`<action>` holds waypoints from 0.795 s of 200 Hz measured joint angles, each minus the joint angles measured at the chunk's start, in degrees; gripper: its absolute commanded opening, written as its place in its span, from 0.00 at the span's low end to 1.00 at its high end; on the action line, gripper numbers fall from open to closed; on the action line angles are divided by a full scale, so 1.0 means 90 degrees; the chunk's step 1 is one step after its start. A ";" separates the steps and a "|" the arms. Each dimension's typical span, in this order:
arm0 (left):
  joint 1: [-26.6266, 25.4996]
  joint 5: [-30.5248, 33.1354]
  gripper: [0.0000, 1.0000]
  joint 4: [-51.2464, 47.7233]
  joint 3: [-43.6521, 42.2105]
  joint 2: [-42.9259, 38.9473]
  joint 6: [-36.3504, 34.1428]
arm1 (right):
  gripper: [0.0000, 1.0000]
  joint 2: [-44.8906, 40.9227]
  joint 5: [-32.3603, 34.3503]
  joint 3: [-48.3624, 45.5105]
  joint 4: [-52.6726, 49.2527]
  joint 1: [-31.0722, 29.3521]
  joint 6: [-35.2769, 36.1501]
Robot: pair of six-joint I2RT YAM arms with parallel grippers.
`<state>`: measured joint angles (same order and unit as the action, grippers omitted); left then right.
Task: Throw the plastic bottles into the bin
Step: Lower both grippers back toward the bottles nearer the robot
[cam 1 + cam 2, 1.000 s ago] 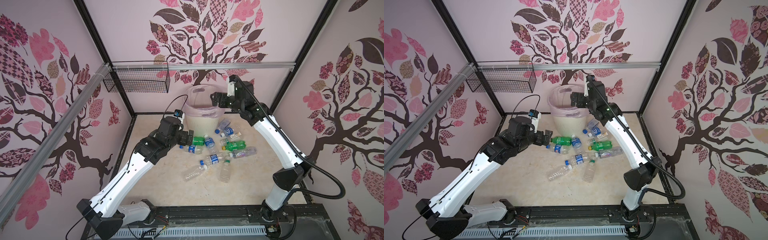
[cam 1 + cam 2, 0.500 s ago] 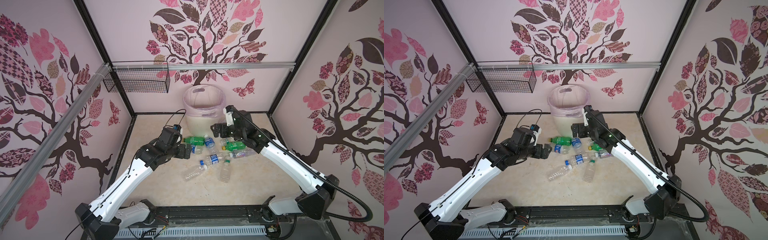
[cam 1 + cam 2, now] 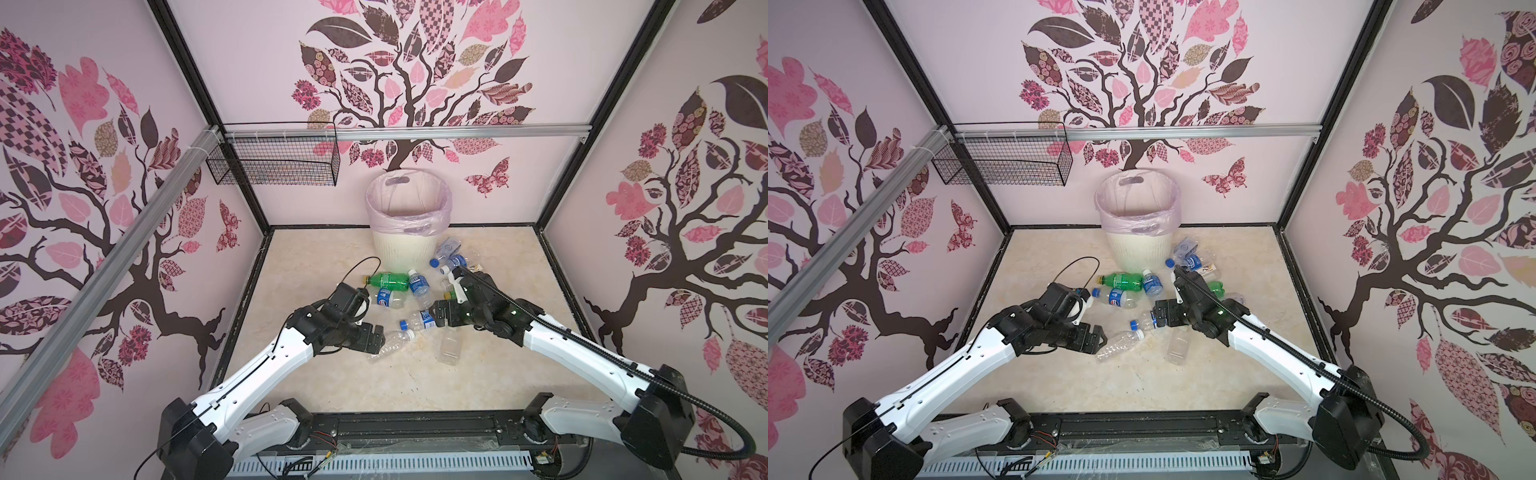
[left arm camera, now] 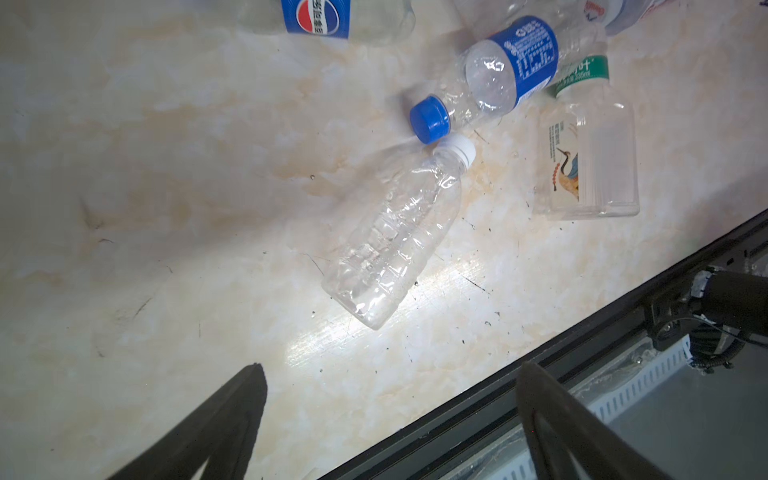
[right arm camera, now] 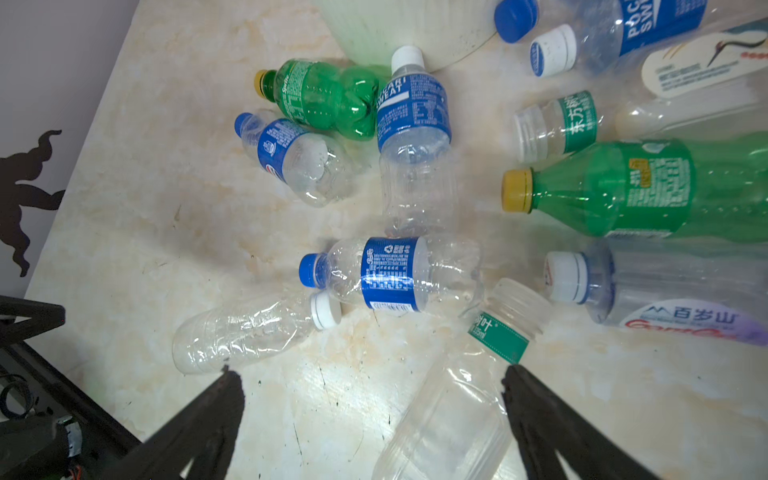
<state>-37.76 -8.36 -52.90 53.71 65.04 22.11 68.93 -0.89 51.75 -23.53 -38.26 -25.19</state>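
Marbled table (image 3: 332, 386): same as a second ago.

Right arm: the biggest change. A second ago it reached high, its gripper above the mouth of the bin (image 3: 399, 253). Half a second ago it was coming down over the pile. Now it lies low, and the right gripper (image 3: 435, 316) hangs over the front bottles, jaws spread wide, gripping nothing. In the right wrist view the square clear bottle (image 5: 457, 407) runs between the two fingers (image 5: 208, 415). Neither touches it.

Left arm: drawn back toward the front edge. A second ago its gripper sat by the green bottle (image 3: 388, 280). Now the left gripper (image 3: 380, 338) is at the base of the unlabelled clear bottle (image 3: 395, 337), jaws wide apart and empty. In the left wrist view that bottle lies ahead of the fingertips (image 4: 253, 374), not between them.

Bin: upright against the back wall, near the middle, pink liner folded over the rim. Same spot as before.

Wire mesh basket (image 3: 274, 164): hangs on the rail, back left, unchanged.

Plastic bottles (image 3: 1121, 299): all lie on the table, spread in front of the bin and to its right. None is held, and none appears to have moved over the second.

- Blue-labelled bottle (image 3: 420, 321): lies with its blue cap just beside the white cap of the unlabelled clear bottle.
- Square clear bottle: lies just to the right of those two.
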 measured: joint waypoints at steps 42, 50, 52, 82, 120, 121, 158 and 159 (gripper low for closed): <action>-0.0146 -0.0253 0.97 0.0216 -0.0180 0.0809 0.0097 | 1.00 -0.0296 -0.0165 -0.0333 0.0134 -0.0034 -0.0206; -0.0151 -0.0245 0.97 0.0272 -0.0204 0.0957 0.0114 | 1.00 -0.0350 -0.0194 -0.0374 0.0158 -0.0034 -0.0228; -0.0151 -0.0245 0.97 0.0279 -0.0209 0.0979 0.0119 | 1.00 -0.0359 -0.0197 -0.0381 0.0165 -0.0034 -0.0228; -0.0155 -0.0194 0.97 0.0471 -0.0238 0.1399 0.0177 | 1.00 -0.0537 -0.0304 -0.0593 0.0328 -0.0034 -0.0333; -0.0177 -0.0109 0.97 0.0772 -0.0328 0.1870 0.0211 | 1.00 -0.0549 -0.0476 -0.0828 0.0396 -0.0034 -0.0396; -0.0180 -0.0107 0.97 0.0777 -0.0328 0.1882 0.0214 | 1.00 -0.0549 -0.0478 -0.0831 0.0398 -0.0034 -0.0393; -0.0240 -0.0073 0.97 0.1003 -0.0325 0.2273 0.0223 | 1.00 -0.0546 -0.0714 -0.0835 0.0619 -0.0061 -0.0464; -0.0243 -0.0073 0.97 0.1005 -0.0325 0.2280 0.0223 | 1.00 -0.0546 -0.0724 -0.0835 0.0631 -0.0063 -0.0466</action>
<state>-39.94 -9.02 -43.86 50.78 85.56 24.12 64.01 -7.40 44.23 -17.85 -38.83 -29.39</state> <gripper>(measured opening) 0.972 0.997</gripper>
